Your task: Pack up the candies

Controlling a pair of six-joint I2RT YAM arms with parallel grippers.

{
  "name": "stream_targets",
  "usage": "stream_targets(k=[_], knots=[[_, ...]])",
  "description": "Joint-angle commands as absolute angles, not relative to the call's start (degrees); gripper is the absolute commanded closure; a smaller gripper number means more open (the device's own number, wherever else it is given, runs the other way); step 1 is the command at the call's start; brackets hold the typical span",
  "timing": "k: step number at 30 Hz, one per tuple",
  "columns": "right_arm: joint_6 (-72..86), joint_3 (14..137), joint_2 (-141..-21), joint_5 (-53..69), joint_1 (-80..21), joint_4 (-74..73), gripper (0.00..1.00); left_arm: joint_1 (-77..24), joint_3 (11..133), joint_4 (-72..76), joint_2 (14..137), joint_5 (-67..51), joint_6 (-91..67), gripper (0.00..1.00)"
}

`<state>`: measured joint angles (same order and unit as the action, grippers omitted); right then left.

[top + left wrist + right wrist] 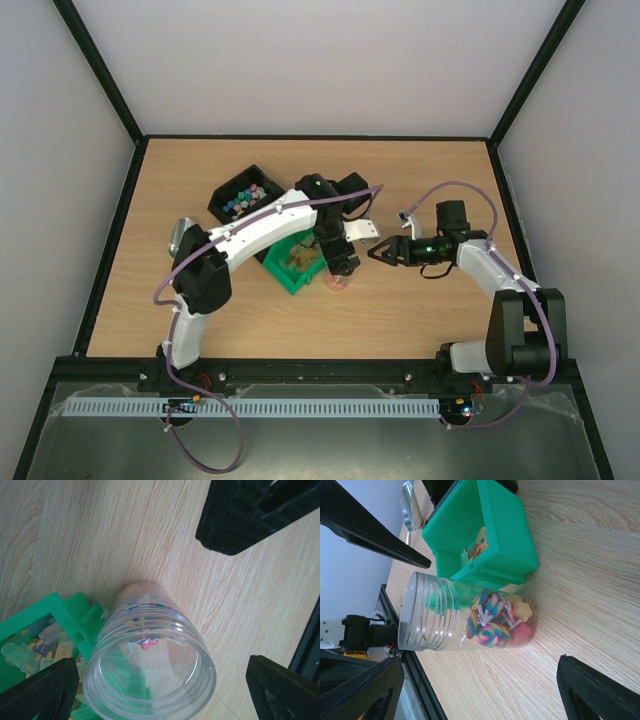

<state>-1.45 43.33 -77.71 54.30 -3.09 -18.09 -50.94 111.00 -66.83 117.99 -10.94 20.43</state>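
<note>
A clear plastic jar stands open on the wood table beside a green bin. Rainbow swirl, pink and yellow candies fill its bottom. In the left wrist view I look down into the jar. My left gripper is open with its fingers either side of the jar's mouth, apart from it. My right gripper is open and empty, a little to the jar's right in the top view. More candies lie in the green bin and in a black bin.
A metal scoop lies left of the green bin, and shows in the right wrist view. The left arm stretches over both bins. A small camera mount sits on the right gripper. Walls close the table's sides.
</note>
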Motion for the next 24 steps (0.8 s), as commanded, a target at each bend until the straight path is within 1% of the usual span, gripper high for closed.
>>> stream_targets(k=[1,4,6,8,9,11,15,17,24], knots=[[-2.06,42.90,-77.98,54.45,-3.43,-18.72,0.14,-48.15,112.43,-66.70,113.54,-16.11,19.92,0.05],[-1.93,42.97,-78.05,54.39,-3.43,-18.55,0.14,-45.21,109.98,-63.48,109.93,-18.62,19.35,0.07],[-1.80,43.09,-78.27,54.44,-3.43,-18.48,0.14,-43.54,107.06,-60.25,106.80,-20.50,19.35,0.11],[-1.65,43.14,-78.62,54.57,-3.43,-18.27,0.15,-43.20,103.72,-56.83,104.04,-21.03,20.18,0.22],[-1.59,43.20,-78.80,54.60,-3.43,-18.28,0.16,-43.17,101.70,-54.17,102.54,-21.55,20.66,0.32],[-1.52,43.24,-79.11,54.80,-3.46,-18.28,0.17,-43.43,97.36,-49.89,99.48,-22.29,20.91,0.45],[-1.45,43.23,-79.11,54.51,-3.52,-18.19,0.19,-45.06,95.19,-47.09,99.59,-22.38,21.89,0.59],[-1.50,43.24,-79.10,54.21,-3.52,-18.19,0.20,-46.19,94.56,-46.62,100.50,-21.81,22.15,0.63],[-1.84,43.15,-79.23,53.88,-3.52,-18.33,0.24,-48.70,92.02,-44.38,102.67,-19.59,21.84,0.69]])
